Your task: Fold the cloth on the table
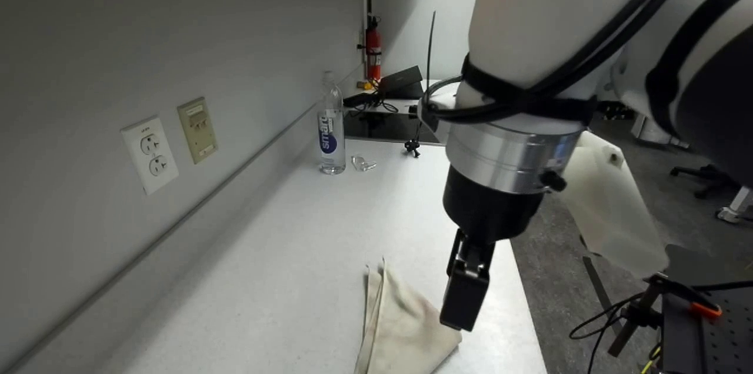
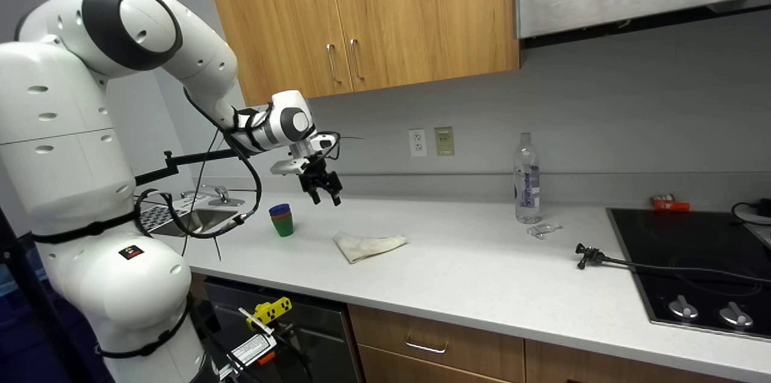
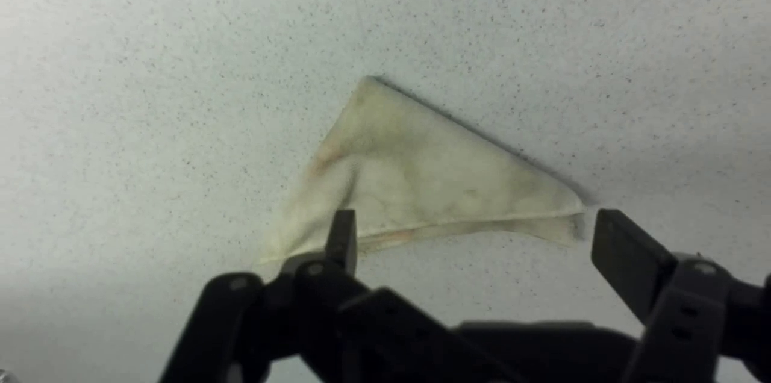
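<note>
two black fingers (image 3: 342, 238) of the robotiq gripper (image 2: 326, 195) stand wide apart, above the white countertop (image 2: 458, 274). beneath the gripper lies the stained beige cloth (image 3: 446, 172), doubled over into a rough triangle, with a strip of a lower layer showing along its edge nearest the fingers. lower than the gripper, and left of it in an exterior view, stands a stack of cups (image 2: 281, 220), blue, red and green. well apart from the gripper, in both exterior views, a smartwater bottle (image 2: 527, 181) stands upright; farther off lies a black cooktop (image 2: 692, 238).
</note>
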`<state>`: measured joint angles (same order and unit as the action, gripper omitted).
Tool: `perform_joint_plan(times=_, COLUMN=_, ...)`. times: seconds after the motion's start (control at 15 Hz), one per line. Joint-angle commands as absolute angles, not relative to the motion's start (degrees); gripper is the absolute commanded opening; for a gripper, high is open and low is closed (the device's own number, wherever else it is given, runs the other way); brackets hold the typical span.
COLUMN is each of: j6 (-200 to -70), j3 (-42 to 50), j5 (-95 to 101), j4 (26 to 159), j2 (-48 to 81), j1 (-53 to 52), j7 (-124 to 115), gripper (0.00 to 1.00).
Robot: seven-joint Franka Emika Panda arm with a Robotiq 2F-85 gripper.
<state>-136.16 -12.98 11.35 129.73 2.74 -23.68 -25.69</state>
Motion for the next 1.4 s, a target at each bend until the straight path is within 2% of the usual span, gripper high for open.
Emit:
perform_joint_plan(times=0.0, j6=-137.07, j3=-15.68, j5=11.58, j4=134.47, j2=-4.54, j1=-22.26, j7=-22.77, gripper=1.0)
perform_joint_plan(times=0.4, j6=-137.61, j3=-18.02, j5=8.89, j4=138.22, j2=-11.7, j1=-22.0, j7=-20.02, gripper=1.0)
perform_joint_plan(times=0.47, j6=-136.58, j3=-18.61, j5=10.27, j4=135.08, j2=-7.64, j1=-21.42, j7=-22.26, gripper=1.0)
perform_joint_plan(times=1.33, j6=-136.53, j3=-19.04, j5=9.99, j4=136.84, j2=-10.09, j1=-21.25, j7=-21.75, gripper=1.0)
